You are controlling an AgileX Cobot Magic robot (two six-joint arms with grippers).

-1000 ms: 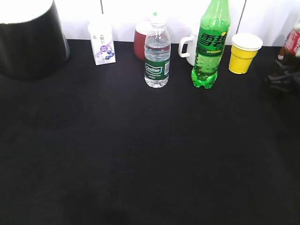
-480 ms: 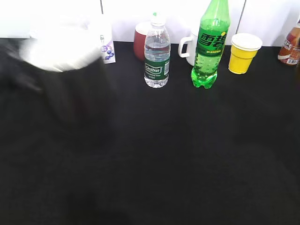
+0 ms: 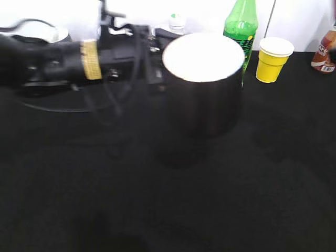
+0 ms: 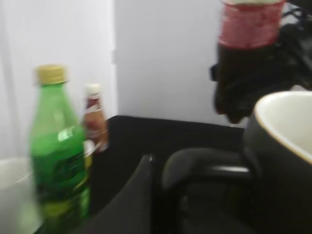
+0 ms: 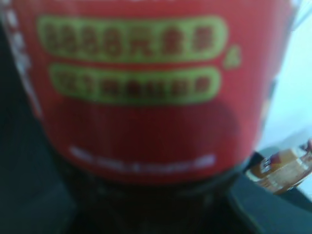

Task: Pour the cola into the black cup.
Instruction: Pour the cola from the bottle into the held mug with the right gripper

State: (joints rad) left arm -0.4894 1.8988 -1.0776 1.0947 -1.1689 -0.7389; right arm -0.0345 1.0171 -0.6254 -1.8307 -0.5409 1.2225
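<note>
While left fingers grip the black cup, right fingers' state is unclear.

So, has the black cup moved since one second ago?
Yes. The black cup went from the far left to the centre, rightward, now hiding the green bottle beside the yellow cup.

black cups: one, the wide black cup with a white inside
yellow paper cups: one
green soda bottles: one, partly behind the cup
cola bottles: one, red label
small clear bottles: one, only its cap and neck showing
sauce bottles with orange-brown contents: one at the right edge
robot arms in the exterior view: one
</note>
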